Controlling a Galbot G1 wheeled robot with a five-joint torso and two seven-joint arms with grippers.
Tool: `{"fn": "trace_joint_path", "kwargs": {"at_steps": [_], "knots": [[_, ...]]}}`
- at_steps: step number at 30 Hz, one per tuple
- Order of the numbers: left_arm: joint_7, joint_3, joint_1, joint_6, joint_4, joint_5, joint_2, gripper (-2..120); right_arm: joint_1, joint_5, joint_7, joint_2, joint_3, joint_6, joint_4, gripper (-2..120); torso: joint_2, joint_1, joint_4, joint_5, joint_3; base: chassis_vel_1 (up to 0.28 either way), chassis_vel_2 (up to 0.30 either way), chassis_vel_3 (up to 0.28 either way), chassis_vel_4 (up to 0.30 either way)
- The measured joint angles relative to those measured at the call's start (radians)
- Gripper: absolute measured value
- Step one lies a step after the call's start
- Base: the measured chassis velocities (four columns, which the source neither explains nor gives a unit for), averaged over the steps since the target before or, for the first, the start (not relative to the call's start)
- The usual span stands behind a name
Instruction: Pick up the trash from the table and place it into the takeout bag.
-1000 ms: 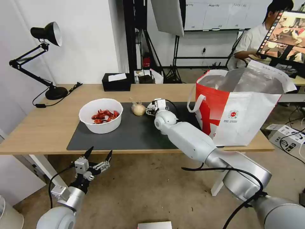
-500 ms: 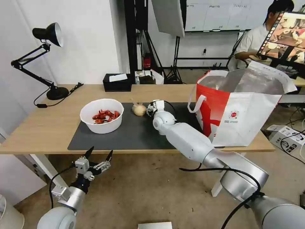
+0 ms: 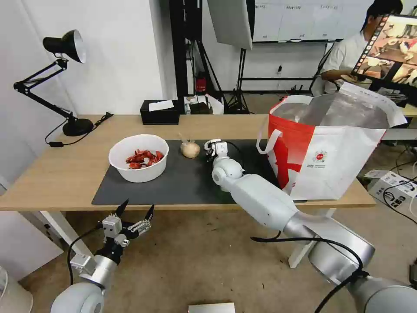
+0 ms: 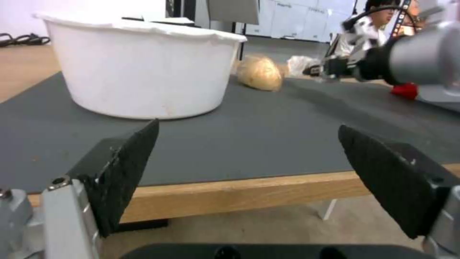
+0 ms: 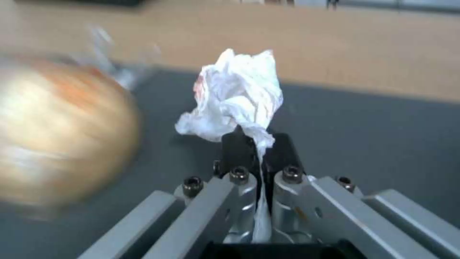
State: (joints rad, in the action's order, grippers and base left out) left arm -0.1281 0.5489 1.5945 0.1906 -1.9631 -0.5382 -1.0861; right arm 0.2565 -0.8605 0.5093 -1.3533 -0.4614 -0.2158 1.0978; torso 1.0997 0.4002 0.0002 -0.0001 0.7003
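My right gripper [image 3: 211, 147] is low over the dark grey mat [image 3: 182, 182] of the table [image 3: 56, 174], just right of the small beige round lump [image 3: 190, 149]. In the right wrist view this gripper [image 5: 256, 142] is shut on a crumpled white tissue [image 5: 237, 93], with the lump [image 5: 57, 136] close beside it. The white bowl [image 3: 138, 157] with red shell scraps stands on the mat's left part. The takeout bag [image 3: 330, 148] stands open at the table's right end. My left gripper [image 3: 134, 213] is held open just in front of the table's front edge, facing the bowl [image 4: 143, 68].
A black tissue box [image 3: 159, 112] sits at the table's back edge. A black desk lamp [image 3: 65, 87] stands at the back left with its cable on the wood. Bare mat lies between the bowl and the bag. The left wrist view shows the right gripper [image 4: 335, 66] beyond the lump [image 4: 258, 73].
My right gripper has drawn a little to the right, away from the beige lump, with the tissue in it. The left arm has not moved.
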Motion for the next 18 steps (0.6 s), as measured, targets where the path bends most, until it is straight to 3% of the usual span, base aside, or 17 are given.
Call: {"fn": "trace_joint_path", "kwargs": {"at_steps": [9, 12, 18], "knots": [[0.001, 0.001, 0.005, 0.001, -0.007, 0.0, -0.007, 100, 0.144, 0.053, 0.004, 0.164, 0.02, 0.152, 0.33, 0, 0.0, 0.0, -0.0005, 0.0004, 0.0, 0.0, 0.0, 0.0, 0.0], [0.002, 0.001, 0.009, 0.001, -0.011, 0.0, -0.014, 100, 0.235, 0.147, -0.004, 0.248, 0.077, 0.216, 0.485, 0, 0.0, 0.0, -0.0003, 0.0004, 0.0, 0.0, 0.0, 0.0, 0.0], [0.004, -0.002, 0.014, 0.001, -0.016, 0.0, -0.021, 100, 0.335, 0.313, -0.084, 0.324, 0.192, 0.337, 0.604, 0, 0.0, 0.0, -0.0005, 0.0004, 0.0, 0.0, 0.0, 0.0, 0.0]]}}
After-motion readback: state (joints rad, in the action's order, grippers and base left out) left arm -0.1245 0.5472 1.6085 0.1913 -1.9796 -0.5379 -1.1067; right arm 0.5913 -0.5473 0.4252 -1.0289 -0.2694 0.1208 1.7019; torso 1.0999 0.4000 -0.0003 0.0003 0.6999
